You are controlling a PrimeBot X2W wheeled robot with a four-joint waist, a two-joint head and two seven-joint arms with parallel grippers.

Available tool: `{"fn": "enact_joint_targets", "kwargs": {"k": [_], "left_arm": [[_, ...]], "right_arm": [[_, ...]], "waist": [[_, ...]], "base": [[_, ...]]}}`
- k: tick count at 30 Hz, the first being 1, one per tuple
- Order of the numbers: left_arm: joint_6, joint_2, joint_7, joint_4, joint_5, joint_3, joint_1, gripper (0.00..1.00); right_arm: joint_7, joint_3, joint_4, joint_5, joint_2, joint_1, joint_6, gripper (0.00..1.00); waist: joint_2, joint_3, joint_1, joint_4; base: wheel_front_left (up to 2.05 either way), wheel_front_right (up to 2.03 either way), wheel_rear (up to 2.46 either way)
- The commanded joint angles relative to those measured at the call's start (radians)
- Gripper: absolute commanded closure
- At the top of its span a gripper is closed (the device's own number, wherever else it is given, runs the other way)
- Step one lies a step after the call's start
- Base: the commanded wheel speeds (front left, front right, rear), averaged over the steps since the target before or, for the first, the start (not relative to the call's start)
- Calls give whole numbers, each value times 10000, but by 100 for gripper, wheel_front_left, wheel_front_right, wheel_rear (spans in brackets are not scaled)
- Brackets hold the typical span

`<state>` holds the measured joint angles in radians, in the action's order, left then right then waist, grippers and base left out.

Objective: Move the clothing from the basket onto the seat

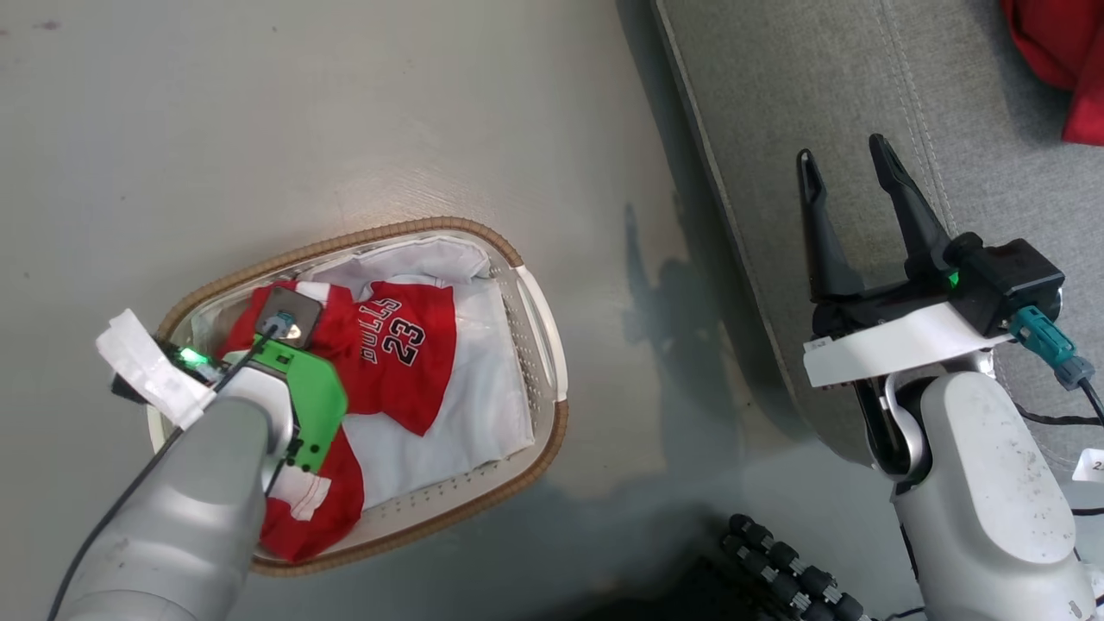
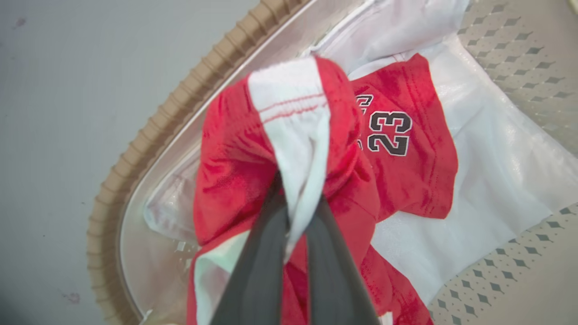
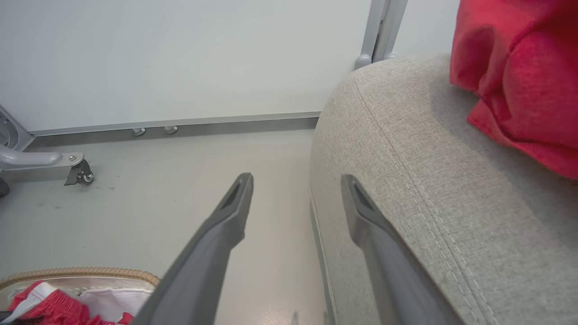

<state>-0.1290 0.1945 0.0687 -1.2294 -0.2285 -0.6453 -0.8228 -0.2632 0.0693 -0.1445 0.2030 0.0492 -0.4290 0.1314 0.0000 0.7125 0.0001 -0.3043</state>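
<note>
- The left tool (image 2: 298,198) is pressed together, pinching the white striped cuff of a red sports garment (image 2: 235,153) between its two dark fingers at lower centre of the left wrist view.
- That garment bunches up around the fingertips, inside the oval white perforated plastic basket (image 1: 542,362) with a brown woven rim, at lower left of the head view.
- A part of the pinched garment lettered "23" lies on the white fabric liner (image 1: 466,414).
- The right tool (image 1: 843,151) stands spread, holding nothing, over the edge of the large grey fabric seat (image 1: 802,78) at right.
- Another red garment (image 1: 1056,52) lies on the seat at upper right, well apart from the right tool.
- The basket stands on the pale grey floor (image 1: 259,112), near the seat.
</note>
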Motion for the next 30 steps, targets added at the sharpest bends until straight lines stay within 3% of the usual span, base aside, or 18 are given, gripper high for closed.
{"fn": "enact_joint_targets", "kwargs": {"k": [1, 13, 20, 30], "left_arm": [[-22, -84, 171, 94, -88, -68, 187, 100], [-23, -518, 1398, 1489, -981, -1306, 943, 100], [-23, -95, 1480, 3144, -1615, -2317, 922, 100], [-23, 1001, 539, 5982, -2351, -3353, 227, 100]], "right_arm": [[-24, -65, -79, -22, 21, 101, -14, 0], [-24, -532, -759, -742, 31, 597, -14, 0], [-24, -985, -1133, -1287, 29, 1292, -14, 0], [-24, -1270, -1613, -1737, 31, 2499, -14, 0]], "waist": [[0, -157, -1, 116], [0, -1975, -1, 807], [0, -3647, -1, 1274], [0, -6090, -1, 1731]], "base": [[0, 0, 0], [0, 0, 0], [0, 0, 0], [0, 0, 0]]}}
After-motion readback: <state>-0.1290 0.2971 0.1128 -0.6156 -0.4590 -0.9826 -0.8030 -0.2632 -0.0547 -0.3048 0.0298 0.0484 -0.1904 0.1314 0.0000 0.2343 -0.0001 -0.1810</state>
